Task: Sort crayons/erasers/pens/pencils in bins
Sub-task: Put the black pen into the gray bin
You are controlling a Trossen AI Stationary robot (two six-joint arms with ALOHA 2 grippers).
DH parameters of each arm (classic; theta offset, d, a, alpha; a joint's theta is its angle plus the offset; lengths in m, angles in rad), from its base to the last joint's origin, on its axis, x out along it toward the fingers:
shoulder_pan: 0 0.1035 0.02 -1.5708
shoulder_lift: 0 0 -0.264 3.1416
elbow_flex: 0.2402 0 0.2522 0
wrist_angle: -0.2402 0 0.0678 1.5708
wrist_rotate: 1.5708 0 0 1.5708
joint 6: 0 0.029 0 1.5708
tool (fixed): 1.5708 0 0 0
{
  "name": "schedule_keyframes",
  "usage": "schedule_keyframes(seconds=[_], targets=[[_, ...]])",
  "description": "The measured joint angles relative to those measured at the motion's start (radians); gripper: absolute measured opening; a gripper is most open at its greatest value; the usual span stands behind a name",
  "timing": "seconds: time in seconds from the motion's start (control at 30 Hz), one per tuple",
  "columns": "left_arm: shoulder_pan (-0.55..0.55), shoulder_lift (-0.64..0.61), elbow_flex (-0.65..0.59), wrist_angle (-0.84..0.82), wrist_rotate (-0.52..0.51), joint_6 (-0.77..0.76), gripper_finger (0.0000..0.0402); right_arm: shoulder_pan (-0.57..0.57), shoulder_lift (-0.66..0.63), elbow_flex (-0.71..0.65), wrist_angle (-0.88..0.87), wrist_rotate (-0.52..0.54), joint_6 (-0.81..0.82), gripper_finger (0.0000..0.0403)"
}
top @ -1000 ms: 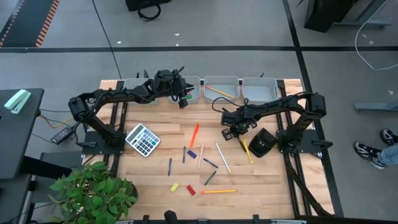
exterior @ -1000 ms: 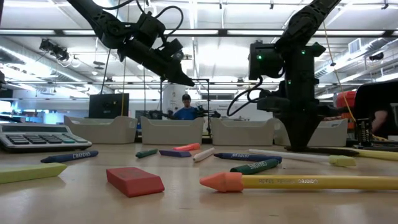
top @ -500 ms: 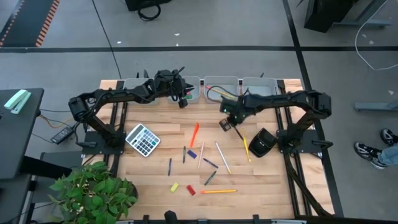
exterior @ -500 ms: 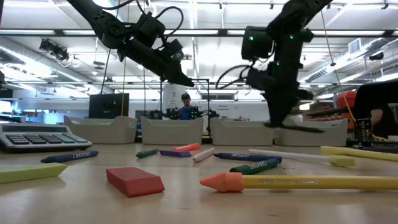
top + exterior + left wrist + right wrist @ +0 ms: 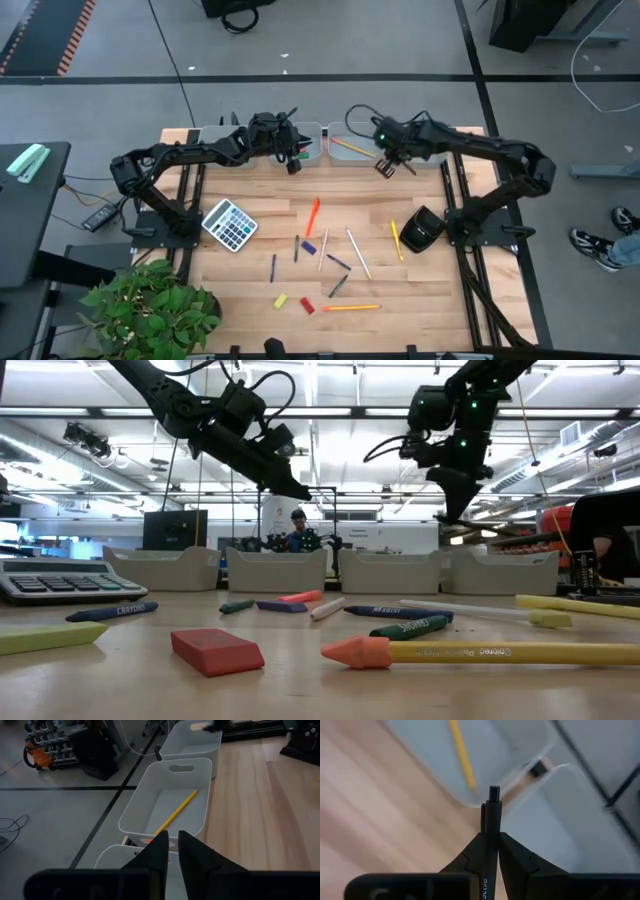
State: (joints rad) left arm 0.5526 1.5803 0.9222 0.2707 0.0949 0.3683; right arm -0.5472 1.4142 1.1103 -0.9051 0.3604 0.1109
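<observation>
Bench (image 5: 250, 285) space in the high view held loose crayons, pencils and erasers, with four bins (image 5: 356, 141) ranged along its far edge. The right gripper (image 5: 386, 166) hung at the near edge of the two rightmost bins. Its wrist view showed what the high view could not: the fingers clamped on a dark pen (image 5: 490, 827). That pen pointed at the wall between the bin holding a yellow pencil (image 5: 462, 755) and its neighbour. My judgement: carry on until the pen sat squarely over one bin, then lower before letting go, so it could not bounce out. The left gripper (image 5: 292, 160) waited over the second bin, fingers together and empty in its wrist view.
</observation>
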Motion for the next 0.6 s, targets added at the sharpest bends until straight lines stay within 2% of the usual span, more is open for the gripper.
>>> schedule_keyframes(seconds=[0.27,0.6], targets=[[0.0,0.0,0.0,0.001,0.0,0.011,0.0052,-0.174,0.024,-0.001,0.008,0.015,-0.244,0.0052],[0.0,0.0,0.0,-0.01,-0.002,-0.029,0.0046,-0.282,0.07,-0.004,0.083,0.01,-0.32,0.0052]])
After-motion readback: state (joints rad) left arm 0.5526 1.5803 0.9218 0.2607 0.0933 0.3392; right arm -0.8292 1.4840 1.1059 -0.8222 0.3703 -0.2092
